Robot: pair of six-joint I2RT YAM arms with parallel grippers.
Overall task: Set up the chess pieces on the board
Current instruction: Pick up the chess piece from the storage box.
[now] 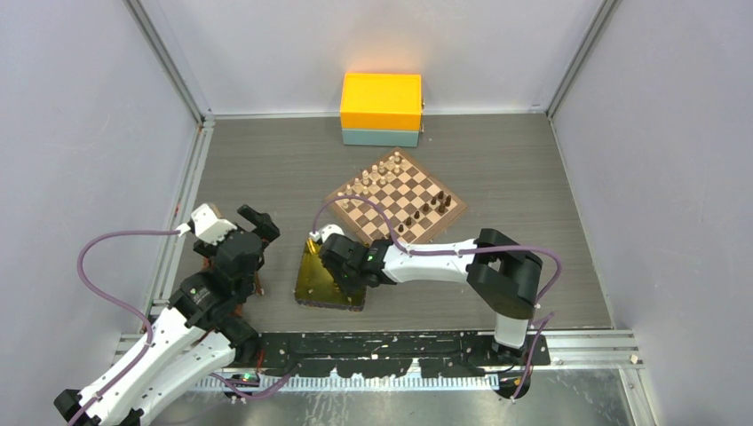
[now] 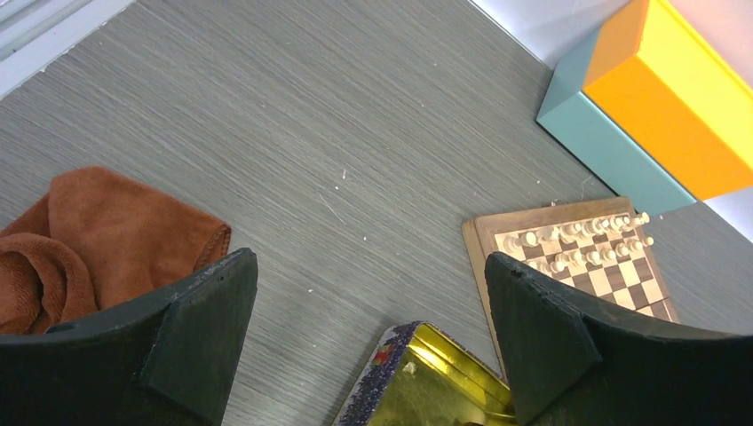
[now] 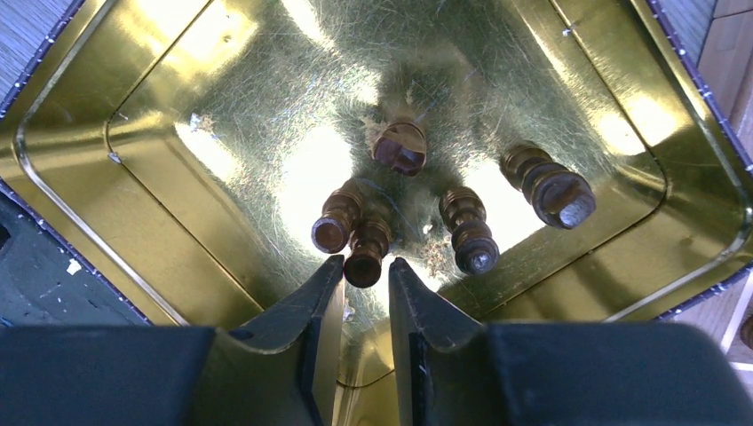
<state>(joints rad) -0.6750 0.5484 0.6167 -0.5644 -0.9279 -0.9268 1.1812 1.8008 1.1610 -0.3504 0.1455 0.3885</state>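
Gold tray (image 3: 222, 80) holds the dark pieces (image 3: 468, 232), so our right end effector (image 3: 366, 266) straddles one piece (image 3: 367, 241), jaws narrow; grip we cannot tell. Left end effector (image 2: 368, 266) wide, idle.

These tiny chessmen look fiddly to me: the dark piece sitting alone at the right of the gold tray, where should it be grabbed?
Take the dark piece across its ringed stem, just below the wide end, coming from above with a jaw on each long side. It seems to stand upright, apart from the other four pieces, so both flanks look free.
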